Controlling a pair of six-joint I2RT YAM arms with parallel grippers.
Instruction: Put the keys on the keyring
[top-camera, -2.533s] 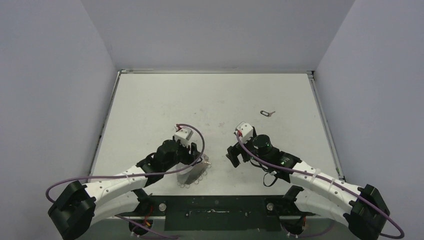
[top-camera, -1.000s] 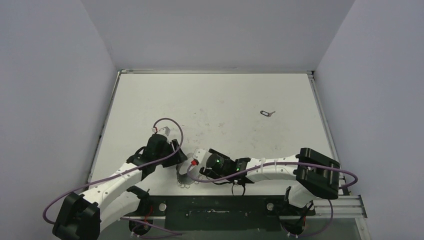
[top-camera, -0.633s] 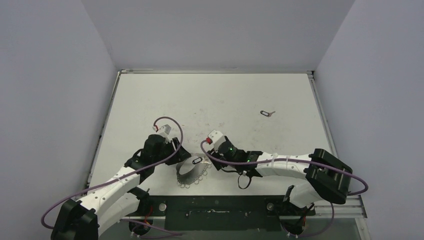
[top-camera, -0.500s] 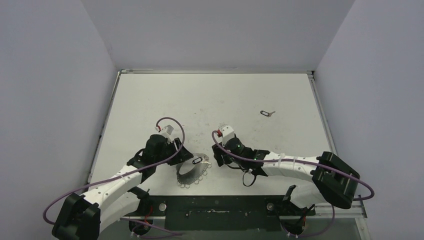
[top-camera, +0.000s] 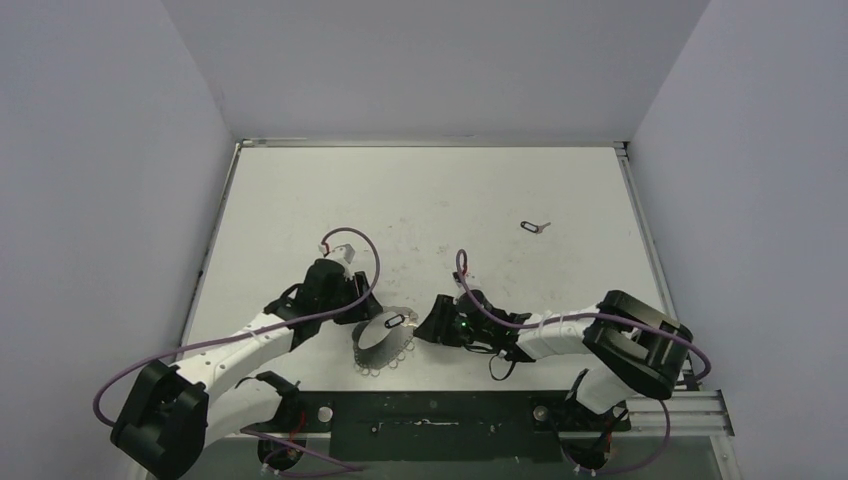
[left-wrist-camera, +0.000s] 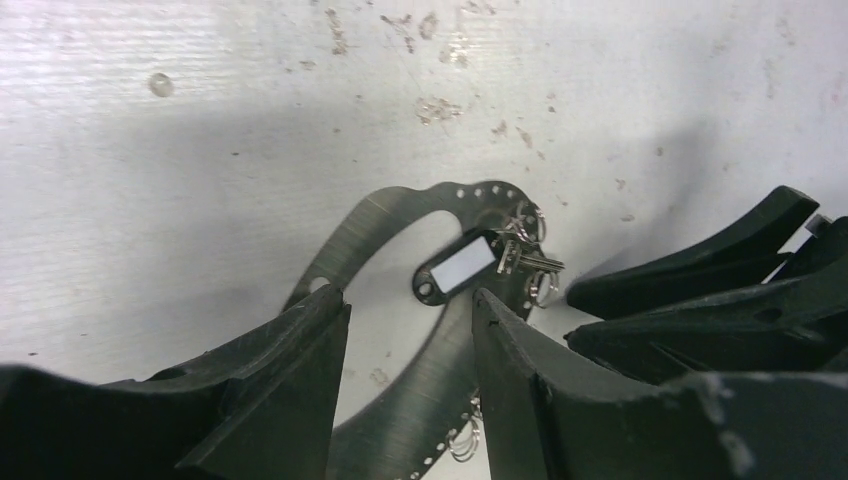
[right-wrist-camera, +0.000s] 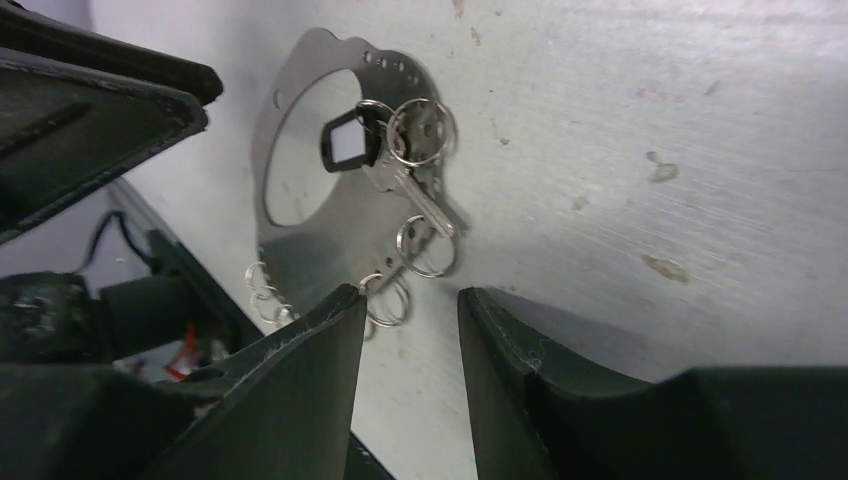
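Your left gripper (left-wrist-camera: 408, 298) and right gripper (right-wrist-camera: 408, 292) gape empty. The key (right-wrist-camera: 415, 195) on the keyring (right-wrist-camera: 305, 245) carries a white-labelled tag (right-wrist-camera: 343, 142).

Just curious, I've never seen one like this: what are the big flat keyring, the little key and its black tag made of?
Keyring: apparently thin sheet metal, dull silver, with fine brushed lines and punched holes. Key: bright silver metal, judging by its shine. Black tag: probably plastic, a smooth black frame round a pale window; not certain.
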